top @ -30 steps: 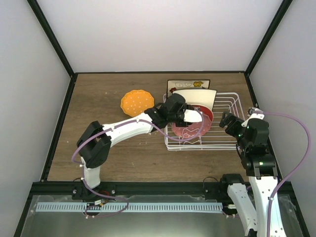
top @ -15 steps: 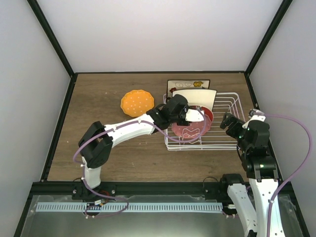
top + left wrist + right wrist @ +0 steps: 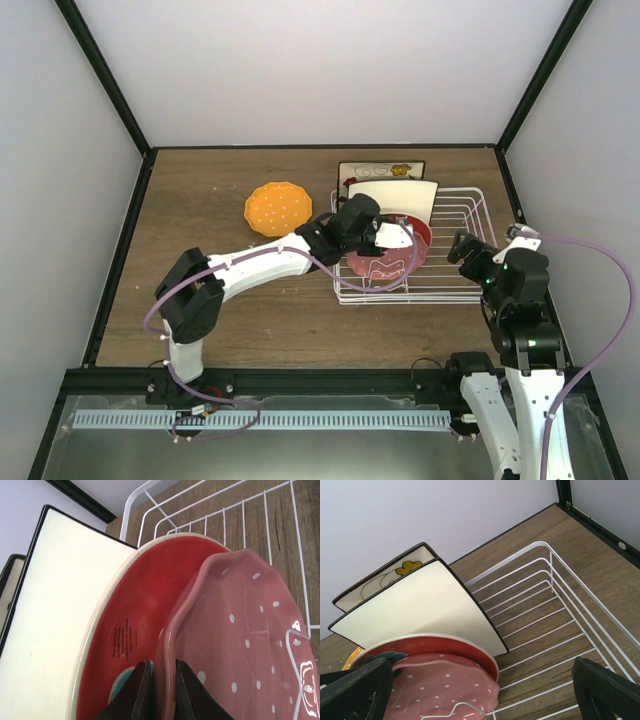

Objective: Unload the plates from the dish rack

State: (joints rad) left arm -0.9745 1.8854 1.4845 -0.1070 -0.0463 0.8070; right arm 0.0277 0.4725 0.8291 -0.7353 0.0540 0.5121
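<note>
The pink dotted plate (image 3: 240,630) is seen inside the dish rack (image 3: 455,285), at the left end of it. It is tilted, and its wavy rim is held between the two fingers (image 3: 137,692) of the left claw (image 3: 161,692). The claw is closed almost fully, with only the thickness of the rim between the fingers.

Just behind the pink plate the red-and-teal plate (image 3: 145,595) is standing, so near that it cannot be told whether the two are touching. Behind the red one the plain cream square plate (image 3: 55,610) is placed on its edge. Last in the row the floral square plate (image 3: 385,582) with the dark rim is seen, at the far side of the rack. The right part of the rack holds only bare white wires.

The orange scalloped plate (image 3: 277,207) is lying flat on the table (image 3: 220,300), to the left of the rack and apart from it.

The left arm is stretched over the table from the near left, and the rack is reached by it from its left side. The right claw (image 3: 462,246) is held near the right end of the rack and is pointed toward the plates. Its fingers (image 3: 352,690) are spread wide, and nothing is gripped between them.
</note>
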